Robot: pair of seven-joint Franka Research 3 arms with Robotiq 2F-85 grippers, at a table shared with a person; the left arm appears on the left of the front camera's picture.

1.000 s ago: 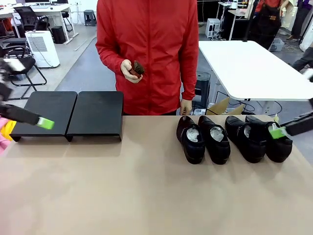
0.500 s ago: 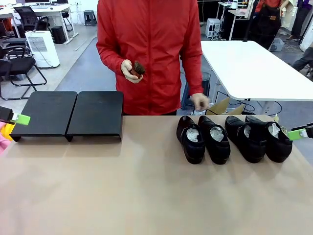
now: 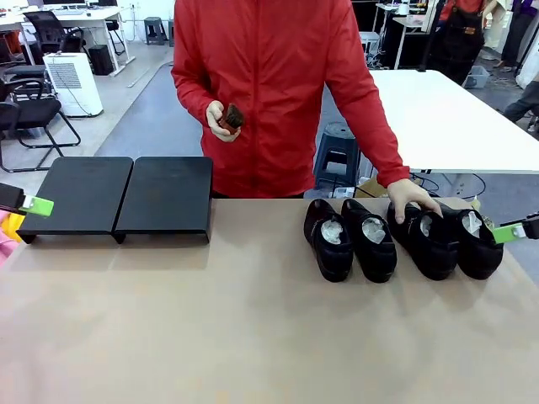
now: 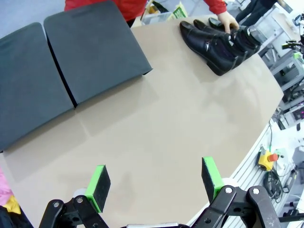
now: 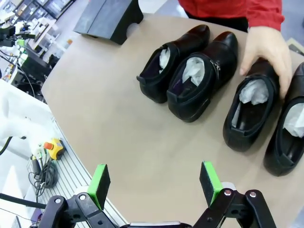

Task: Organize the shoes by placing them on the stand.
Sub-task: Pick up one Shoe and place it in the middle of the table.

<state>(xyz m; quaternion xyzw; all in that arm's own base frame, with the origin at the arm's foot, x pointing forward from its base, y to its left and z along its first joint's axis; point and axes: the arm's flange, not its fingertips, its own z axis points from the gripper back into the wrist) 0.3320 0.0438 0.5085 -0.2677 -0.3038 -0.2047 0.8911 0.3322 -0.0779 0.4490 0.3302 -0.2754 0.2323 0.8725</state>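
Observation:
Several black glossy shoes stand side by side at the table's right, pale stuffing inside them. The person's hand rests on the third shoe from the left. The black stand sits empty at the far left of the table. My left gripper hovers open over bare table, and its green fingertip shows at the left edge. My right gripper is open above the table's near edge, short of the shoes, with its green fingertip beside the rightmost shoe.
The person in a red jacket stands at the far side and holds a small dark brown brush in the other hand. The tan table is bare between stand and shoes. A white table stands behind at the right.
Both grippers have drawn back toward the table's sides. The person's hand has come down from beside the body onto the third shoe.

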